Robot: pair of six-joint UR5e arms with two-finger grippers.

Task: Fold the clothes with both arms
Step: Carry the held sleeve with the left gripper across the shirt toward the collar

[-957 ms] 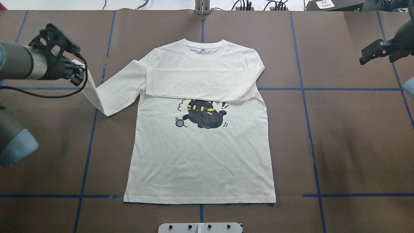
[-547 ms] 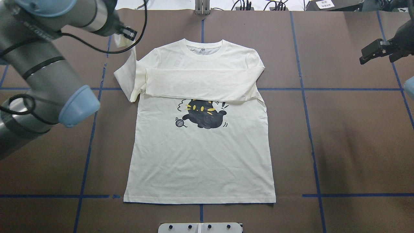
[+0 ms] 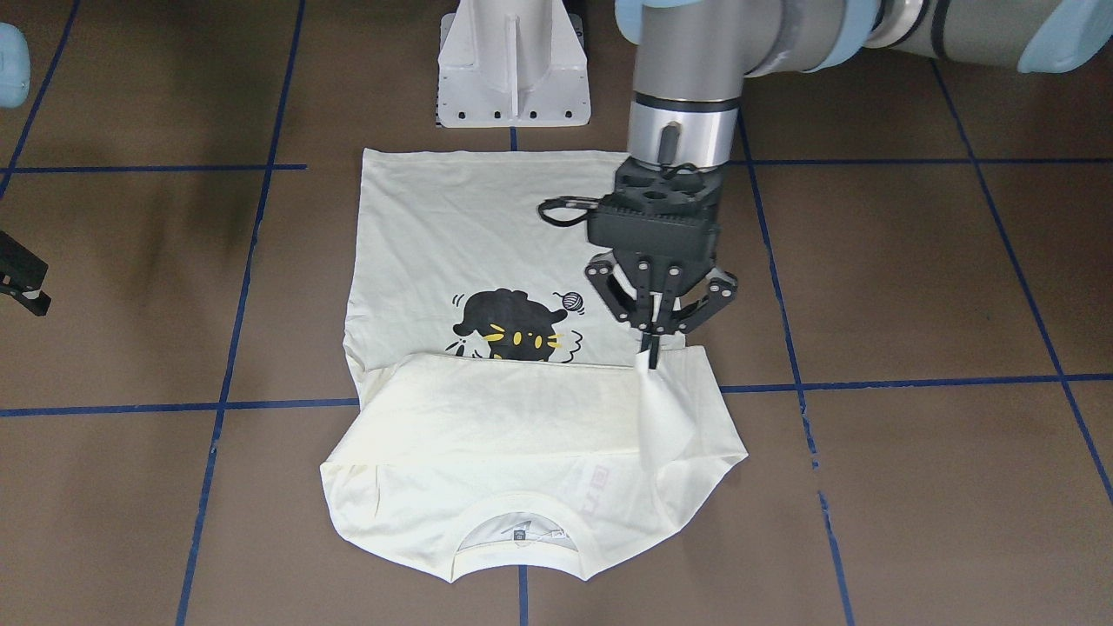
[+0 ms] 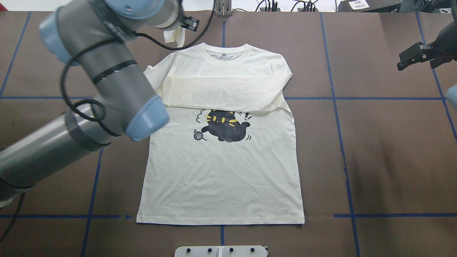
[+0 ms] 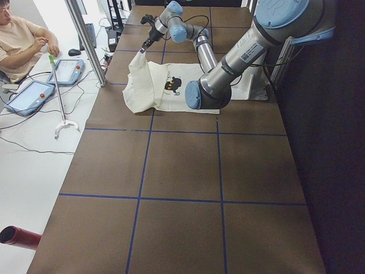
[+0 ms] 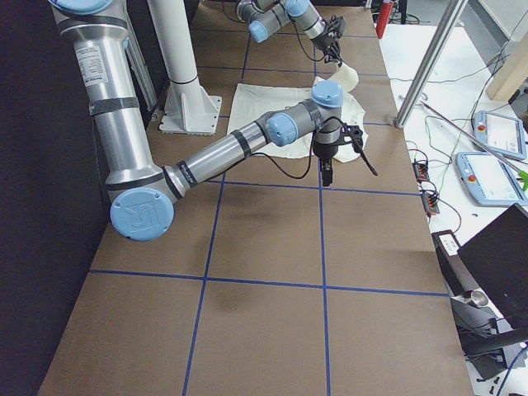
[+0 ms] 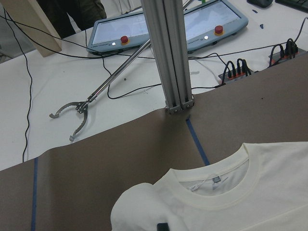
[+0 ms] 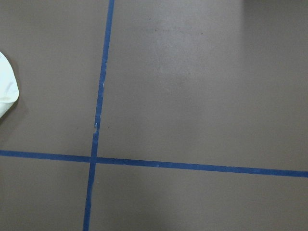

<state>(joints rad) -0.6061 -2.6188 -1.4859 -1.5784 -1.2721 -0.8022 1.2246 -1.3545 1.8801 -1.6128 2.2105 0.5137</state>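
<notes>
The cream long-sleeved shirt (image 4: 221, 178) lies flat, cat graphic (image 4: 225, 130) up, collar at the far edge. One sleeve (image 4: 221, 92) is folded across the chest. My left gripper (image 3: 648, 346) is shut on the other sleeve's cuff (image 3: 661, 409) and holds it lifted above the shirt's shoulder near the collar. The cuff (image 7: 139, 211) and the collar (image 7: 216, 178) show in the left wrist view. My right gripper (image 4: 416, 66) is open and empty, above bare table well to the right of the shirt. Its wrist view shows only the table and a bit of cloth (image 8: 7, 91).
The brown table has a blue tape grid (image 4: 335, 98). The white pedestal base (image 3: 513, 69) stands at the near edge behind the hem. A metal post (image 7: 171, 57), cables, a grabber tool (image 7: 72, 113) and tablets lie beyond the far edge. An operator (image 5: 17, 40) sits there.
My left arm has swung in from the far left, carrying the sleeve cuff up and inward to beside the collar. The right arm has not moved.
</notes>
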